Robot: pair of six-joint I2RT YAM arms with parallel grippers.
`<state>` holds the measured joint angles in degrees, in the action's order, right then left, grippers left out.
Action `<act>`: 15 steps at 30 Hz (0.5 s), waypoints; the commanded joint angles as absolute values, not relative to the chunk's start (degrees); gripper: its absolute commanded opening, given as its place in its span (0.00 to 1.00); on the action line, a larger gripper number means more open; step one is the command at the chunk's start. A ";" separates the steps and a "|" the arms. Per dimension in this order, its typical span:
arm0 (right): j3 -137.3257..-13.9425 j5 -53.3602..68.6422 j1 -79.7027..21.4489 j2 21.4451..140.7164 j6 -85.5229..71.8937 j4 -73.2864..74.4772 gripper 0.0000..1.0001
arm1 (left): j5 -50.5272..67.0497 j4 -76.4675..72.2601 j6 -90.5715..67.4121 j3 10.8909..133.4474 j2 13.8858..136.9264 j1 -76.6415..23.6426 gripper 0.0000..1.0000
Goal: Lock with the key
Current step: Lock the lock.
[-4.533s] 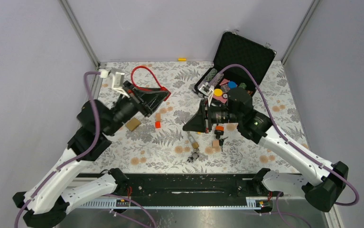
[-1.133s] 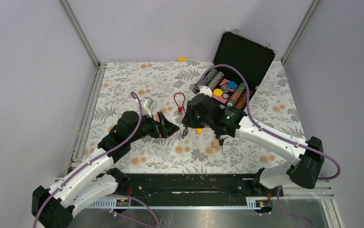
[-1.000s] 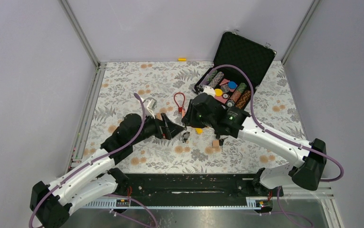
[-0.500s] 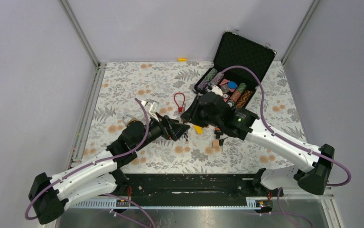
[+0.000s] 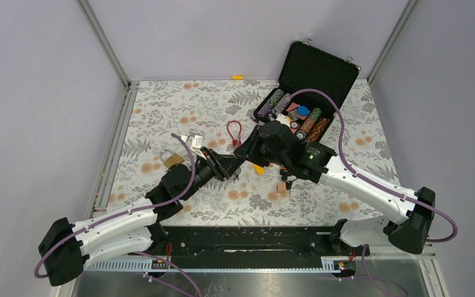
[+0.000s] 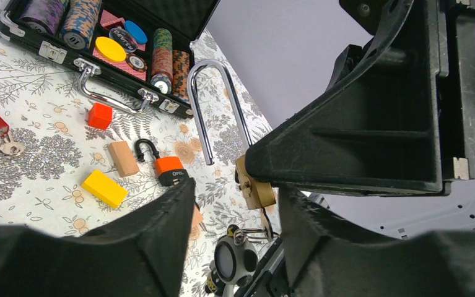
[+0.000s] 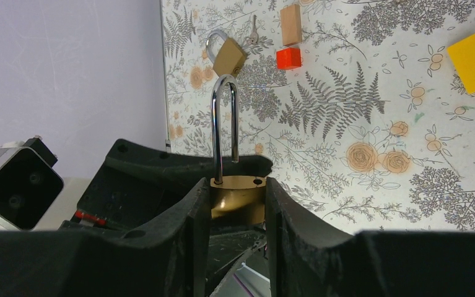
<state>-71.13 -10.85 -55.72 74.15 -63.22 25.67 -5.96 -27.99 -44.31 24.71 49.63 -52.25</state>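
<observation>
A brass padlock (image 7: 237,199) with a long steel shackle (image 7: 222,124) sits between the jaws of my right gripper (image 7: 236,185), which is shut on its body. One shackle leg stands out of its hole. In the left wrist view the key (image 6: 265,221) hangs from the padlock's (image 6: 256,185) underside, with a ring and a round fob (image 6: 231,260) below. My left gripper (image 6: 238,204) has a finger on either side of the key, with a gap on both sides. From above, the left gripper (image 5: 238,162) and right gripper (image 5: 247,151) meet over the middle of the table.
A second brass padlock (image 5: 171,158) lies at the left. A red cable lock (image 5: 233,133) lies behind the grippers. An orange padlock (image 6: 169,170), a yellow block (image 6: 103,187), a wooden block (image 6: 124,158) and a red cube (image 6: 100,116) lie nearby. An open case of chips (image 5: 296,114) stands at the back right.
My left arm has reached right to the right gripper, and its jaws have opened wider and are now closing around the hanging key. The right gripper has taken hold of the padlock, moved down a little and turned.
</observation>
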 commanded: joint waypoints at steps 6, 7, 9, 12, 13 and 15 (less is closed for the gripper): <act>-69.52 -8.82 -55.63 72.32 -63.42 22.07 0.32 | -8.78 -33.82 -44.15 24.49 48.50 -52.78 0.00; -69.26 -8.30 -55.30 72.08 -62.76 22.09 0.37 | -8.34 -33.24 -43.62 24.70 48.20 -52.76 0.00; -68.69 -7.57 -54.38 71.26 -61.38 22.15 0.53 | -7.09 -31.56 -42.29 25.58 47.27 -52.79 0.00; -65.77 -5.70 -52.48 68.09 -57.20 19.79 0.75 | -4.67 -26.74 -39.13 28.43 46.51 -52.71 0.00; -63.91 -5.71 -52.13 66.30 -54.74 17.38 0.80 | -3.54 -24.57 -38.37 29.81 46.50 -52.70 0.00; -59.62 -5.73 -51.05 61.58 -49.45 10.97 0.85 | -0.99 -19.41 -35.55 32.92 46.54 -52.68 0.00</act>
